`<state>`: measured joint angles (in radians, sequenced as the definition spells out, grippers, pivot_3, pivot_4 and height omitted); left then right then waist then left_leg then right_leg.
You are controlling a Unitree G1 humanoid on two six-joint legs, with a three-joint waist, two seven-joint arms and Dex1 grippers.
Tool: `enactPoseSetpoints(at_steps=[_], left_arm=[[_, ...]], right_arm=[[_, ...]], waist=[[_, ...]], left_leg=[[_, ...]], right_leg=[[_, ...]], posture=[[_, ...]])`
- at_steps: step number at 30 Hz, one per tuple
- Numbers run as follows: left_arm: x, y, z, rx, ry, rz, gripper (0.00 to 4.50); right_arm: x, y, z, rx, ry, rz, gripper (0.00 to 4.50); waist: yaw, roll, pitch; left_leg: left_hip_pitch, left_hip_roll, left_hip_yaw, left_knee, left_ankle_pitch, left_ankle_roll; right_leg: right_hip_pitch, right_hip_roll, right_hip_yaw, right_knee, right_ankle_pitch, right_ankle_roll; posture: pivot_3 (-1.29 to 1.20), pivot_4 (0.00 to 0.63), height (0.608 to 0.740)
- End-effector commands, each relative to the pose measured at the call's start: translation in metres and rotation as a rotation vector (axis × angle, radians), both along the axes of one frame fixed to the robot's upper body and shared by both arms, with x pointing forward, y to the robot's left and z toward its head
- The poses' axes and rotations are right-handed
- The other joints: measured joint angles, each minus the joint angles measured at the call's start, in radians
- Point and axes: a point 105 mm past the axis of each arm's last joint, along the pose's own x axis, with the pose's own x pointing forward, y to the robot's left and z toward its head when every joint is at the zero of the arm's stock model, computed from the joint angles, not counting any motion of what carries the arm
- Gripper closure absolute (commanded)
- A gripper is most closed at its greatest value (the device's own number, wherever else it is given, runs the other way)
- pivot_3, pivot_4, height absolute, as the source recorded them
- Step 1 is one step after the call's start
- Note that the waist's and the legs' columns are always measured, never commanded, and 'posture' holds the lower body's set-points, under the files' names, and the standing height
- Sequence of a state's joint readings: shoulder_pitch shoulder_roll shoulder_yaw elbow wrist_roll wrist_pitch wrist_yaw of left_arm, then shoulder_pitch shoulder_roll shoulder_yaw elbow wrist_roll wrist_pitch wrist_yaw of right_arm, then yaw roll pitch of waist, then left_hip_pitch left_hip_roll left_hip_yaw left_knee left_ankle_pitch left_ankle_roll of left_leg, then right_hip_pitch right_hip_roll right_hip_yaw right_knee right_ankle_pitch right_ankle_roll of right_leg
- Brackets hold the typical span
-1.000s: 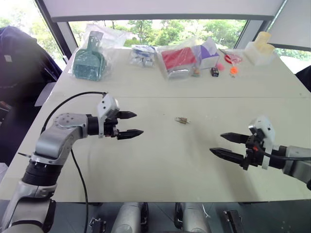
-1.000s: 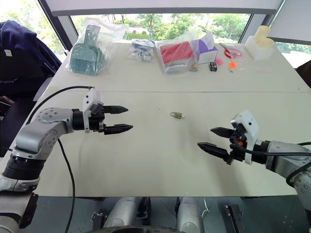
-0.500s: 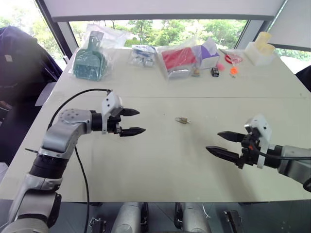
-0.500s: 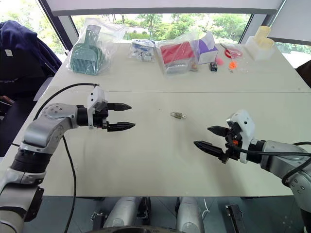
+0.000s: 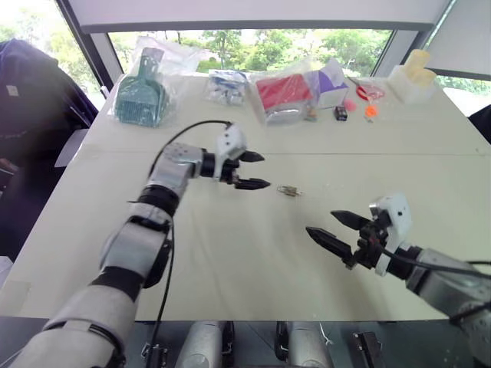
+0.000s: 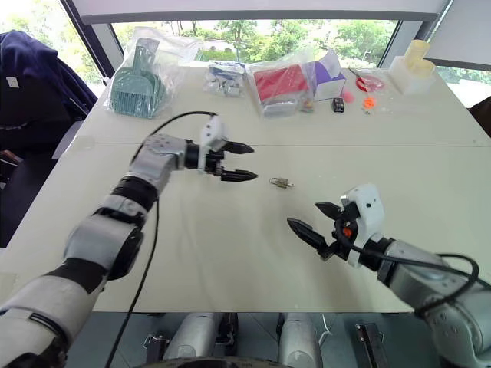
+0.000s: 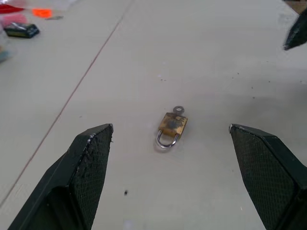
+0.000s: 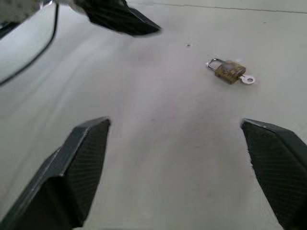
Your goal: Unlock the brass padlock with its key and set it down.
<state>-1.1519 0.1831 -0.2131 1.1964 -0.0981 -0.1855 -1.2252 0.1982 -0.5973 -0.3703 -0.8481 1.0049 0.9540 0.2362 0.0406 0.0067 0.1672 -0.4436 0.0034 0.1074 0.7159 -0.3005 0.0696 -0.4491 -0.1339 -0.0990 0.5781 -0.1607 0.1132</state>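
Observation:
The brass padlock (image 7: 171,129) lies flat on the white table (image 5: 230,253), mid-table, its silvery shackle closed and its key (image 7: 179,109) standing out of its base. It also shows as a tiny brass shape (image 5: 287,190). My left gripper (image 5: 256,170) is open just to the left of the padlock, pointing toward it, a short gap between them. My right gripper (image 5: 331,228) is open nearer the front right, its fingertips aimed left, well short of the padlock (image 8: 229,70). Nothing is held by either gripper.
Along the table's far edge lie a bagged green dustpan (image 5: 141,98), a bag of small parts (image 5: 226,86), a red box in plastic (image 5: 281,92), a purple-white carton (image 5: 330,84), small black and orange items (image 5: 353,111) and a white container (image 5: 410,77). A dark chair (image 5: 27,100) stands at left.
My left gripper has swung right and away across the table, ending close beside the padlock. My right gripper has drifted left. Both stayed open; the padlock has not moved.

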Motion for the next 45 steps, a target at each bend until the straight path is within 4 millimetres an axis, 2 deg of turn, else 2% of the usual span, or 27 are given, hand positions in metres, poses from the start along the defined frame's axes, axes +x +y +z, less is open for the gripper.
enactPoseSetpoints(at_steps=[1, 5, 8, 10, 13, 16, 19, 28, 33, 36, 40, 45], left_arm=[[0.003, -0.015, -0.005, 0.036, -0.028, 0.022, 0.44], [-0.003, -0.036, -0.028, 0.102, -0.002, 0.037, 0.44], [-0.006, -0.043, -0.042, 0.146, 0.008, 0.053, 0.44], [-0.008, -0.047, -0.053, 0.179, 0.02, 0.075, 0.44], [-0.015, -0.053, -0.062, 0.192, 0.068, 0.062, 0.44], [-0.023, -0.058, -0.058, 0.17, 0.102, -0.013, 0.44], [-0.023, -0.057, -0.051, 0.143, 0.102, -0.034, 0.44], [-0.02, -0.038, -0.016, 0.042, 0.11, -0.126, 0.44], [-0.01, -0.047, 0.012, -0.042, 0.048, -0.082, 0.44], [-0.005, -0.057, 0.019, -0.046, -0.015, -0.032, 0.44], [-0.001, -0.068, 0.005, 0.021, -0.038, 0.041, 0.44], [-0.003, -0.069, -0.031, 0.16, 0.009, 0.11, 0.44]], right_arm=[[-0.021, 0.008, 0.01, 0.029, -0.042, -0.077, 0.05], [-0.042, 0.008, 0.0, 0.104, 0.052, -0.162, 0.05], [-0.053, 0.011, -0.009, 0.139, 0.086, -0.201, 0.05], [-0.066, 0.016, -0.017, 0.16, 0.079, -0.243, 0.05], [-0.083, 0.019, -0.017, 0.172, 0.037, -0.307, 0.05], [-0.086, 0.016, -0.011, 0.163, 0.003, -0.344, 0.05], [-0.08, 0.013, -0.006, 0.154, -0.014, -0.351, 0.05], [-0.071, 0.008, -0.003, 0.125, 0.007, -0.349, 0.05], [-0.068, 0.011, -0.004, 0.139, 0.015, -0.344, 0.05], [-0.068, 0.013, -0.004, 0.148, 0.015, -0.347, 0.05], [-0.069, 0.015, -0.005, 0.155, 0.012, -0.362, 0.05], [-0.08, 0.022, -0.01, 0.187, 0.015, -0.398, 0.05]], waist=[[0.0, 0.0, 0.0], [0.0, -0.002, 0.001], [-0.003, -0.004, 0.001], [0.0, -0.004, 0.0], [0.001, -0.004, -0.001], [-0.002, -0.01, -0.003], [0.001, -0.012, -0.003], [0.0, -0.012, -0.003], [0.003, -0.013, -0.003], [0.002, -0.013, -0.003], [0.0, -0.013, -0.003], [0.0, -0.013, -0.003]], left_leg=[[0.0, 0.0, 0.0, 0.0, 0.0, 0.0], [0.001, 0.0, -0.001, 0.001, 0.0, 0.001], [0.003, 0.0, -0.001, 0.001, -0.001, 0.001], [0.004, 0.001, -0.001, 0.001, -0.001, 0.001], [0.006, 0.001, -0.001, 0.0, -0.001, 0.001], [0.007, 0.001, -0.001, 0.001, -0.001, 0.0], [0.008, 0.002, -0.001, 0.001, -0.002, -0.002], [0.004, 0.002, 0.0, 0.0, -0.001, 0.001], [0.004, 0.002, -0.001, 0.003, -0.001, 0.001], [0.004, 0.002, -0.001, 0.003, -0.001, 0.002], [0.004, 0.002, 0.0, 0.003, -0.001, 0.002], [0.004, 0.002, 0.0, 0.003, -0.001, 0.002]], right_leg=[[0.0, 0.0, 0.0, 0.0, 0.0, 0.0], [0.002, 0.0, 0.0, -0.001, -0.002, -0.003], [0.005, -0.001, 0.0, -0.003, -0.002, -0.003], [0.005, 0.0, 0.0, -0.002, -0.002, -0.002], [0.006, 0.0, 0.0, -0.001, -0.004, -0.001], [0.008, 0.0, 0.0, -0.003, -0.004, -0.001], [0.007, -0.001, 0.0, -0.005, -0.003, -0.002], [0.005, 0.001, -0.001, -0.004, -0.003, -0.003], [0.006, 0.0, -0.001, -0.004, -0.002, -0.003], [0.006, 0.0, -0.001, -0.004, -0.003, -0.003], [0.006, 0.0, -0.001, -0.004, -0.003, -0.002], [0.006, 0.0, -0.001, -0.003, -0.003, -0.002]], posture=[[0.0, 0.15, 0.735], [0.0, 0.15, 0.735], [0.0, 0.15, 0.735], [0.0, 0.15, 0.735], [0.0, 0.15, 0.735], [0.0, 0.15, 0.735], [0.0, 0.15, 0.735], [0.0, 0.15, 0.735], [0.0, 0.15, 0.735], [0.0, 0.15, 0.735], [0.0, 0.15, 0.735], [0.0, 0.15, 0.735]])
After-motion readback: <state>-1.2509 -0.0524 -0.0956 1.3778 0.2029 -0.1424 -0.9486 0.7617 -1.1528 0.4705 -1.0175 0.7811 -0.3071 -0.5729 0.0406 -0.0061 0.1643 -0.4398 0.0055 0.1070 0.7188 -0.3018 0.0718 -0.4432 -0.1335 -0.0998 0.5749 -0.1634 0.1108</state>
